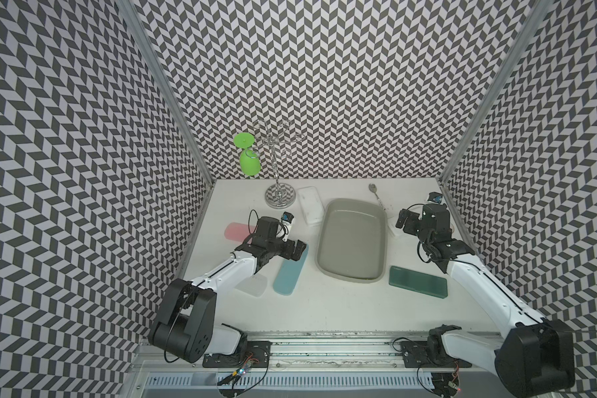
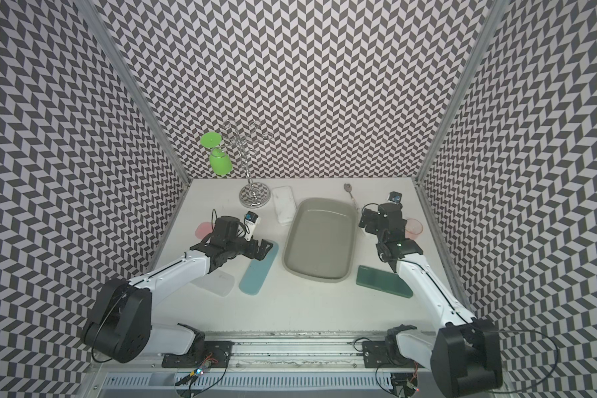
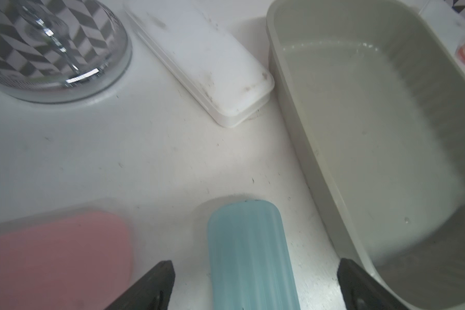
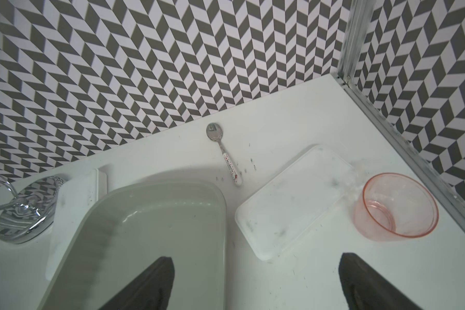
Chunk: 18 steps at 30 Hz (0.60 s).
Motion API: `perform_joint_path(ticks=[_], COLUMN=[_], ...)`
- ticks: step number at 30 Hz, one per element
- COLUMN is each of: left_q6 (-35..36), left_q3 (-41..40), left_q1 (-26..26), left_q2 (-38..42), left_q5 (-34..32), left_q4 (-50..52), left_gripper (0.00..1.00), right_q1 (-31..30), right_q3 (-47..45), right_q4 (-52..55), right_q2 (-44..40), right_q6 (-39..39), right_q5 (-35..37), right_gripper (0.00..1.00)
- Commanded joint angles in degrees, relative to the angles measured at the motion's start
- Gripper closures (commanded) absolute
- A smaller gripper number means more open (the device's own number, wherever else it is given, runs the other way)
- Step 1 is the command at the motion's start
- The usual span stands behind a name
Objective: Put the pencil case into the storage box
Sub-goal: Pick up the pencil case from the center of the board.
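The storage box (image 1: 352, 241), a wide grey tub, stands empty mid-table in both top views (image 2: 319, 241). Several flat pencil cases lie around it. A blue one (image 1: 288, 275) lies left of the tub, and its far end sits below my open left gripper (image 1: 299, 251). In the left wrist view the blue case (image 3: 250, 255) runs between the spread fingers without touching them. A white case (image 4: 293, 201) lies right of the tub, just ahead of my open right gripper (image 1: 401, 220). That gripper (image 4: 256, 263) holds nothing and hovers to the right of the tub.
More cases: pink (image 1: 236, 230) at far left, white (image 1: 310, 205) left of the tub's back end, frosted (image 1: 254, 286) under my left arm, dark green (image 1: 417, 281) at front right. A chrome glass rack (image 1: 279, 196) holds a green glass (image 1: 249, 162). A spoon (image 4: 226, 155) and pink cup (image 4: 396, 206) lie back right.
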State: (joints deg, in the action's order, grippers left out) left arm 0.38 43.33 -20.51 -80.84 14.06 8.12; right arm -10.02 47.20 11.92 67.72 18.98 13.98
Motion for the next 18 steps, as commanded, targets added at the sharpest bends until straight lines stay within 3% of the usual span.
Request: perform_joint_path(ticks=[1, 18], left_q6=[0.4, 0.8], left_q3=[2.2, 2.6], left_q1=[-0.3, -2.7], left_q2=[-1.7, -10.1], left_q5=[1.8, 0.2], left_q4=[5.0, 10.4], left_gripper=[0.0, 0.0], right_q1=[-0.1, -0.3], right_q3=[-0.6, -1.5], right_q4=[0.6, 1.9], right_q2=[-1.1, -0.9], right_q6=[1.3, 1.0], right_q5=[-2.5, -3.3], right_gripper=[0.0, 0.0])
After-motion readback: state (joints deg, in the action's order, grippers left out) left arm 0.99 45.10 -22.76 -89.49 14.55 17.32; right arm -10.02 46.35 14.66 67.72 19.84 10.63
